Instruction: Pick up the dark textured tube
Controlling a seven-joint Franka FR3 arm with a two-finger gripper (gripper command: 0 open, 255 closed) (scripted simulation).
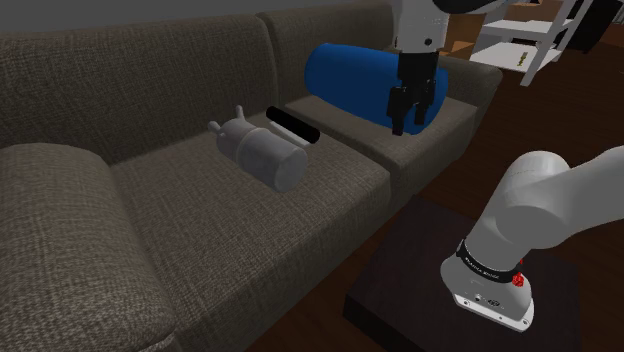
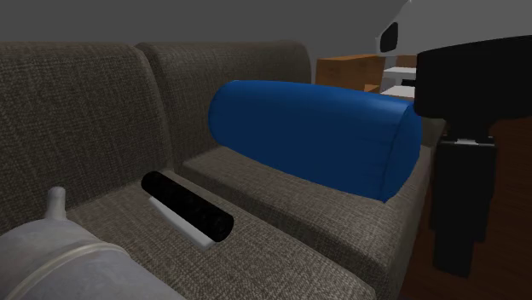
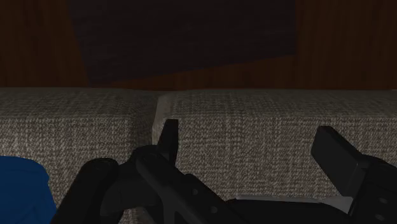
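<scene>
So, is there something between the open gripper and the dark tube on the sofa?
Nothing visible blocks it. Bare seat cushion lies between the gripper and the dark tube. The blue bolster lies close beside that path, and the grey bottle-like thing is beyond the tube.

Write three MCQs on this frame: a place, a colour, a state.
1. The tube lies: A on the sofa seat; B in the hand; C atop the bolster.
2. The bolster is: A red; B blue; C grey.
3. The hand is: A open, empty; B shut on the tube; C shut on the bolster.
Answers: 1 A, it rests on the seat, apart from the hand; 2 B, plainly blue; 3 A, in the wrist view the fingers stand apart with nothing between.
</scene>
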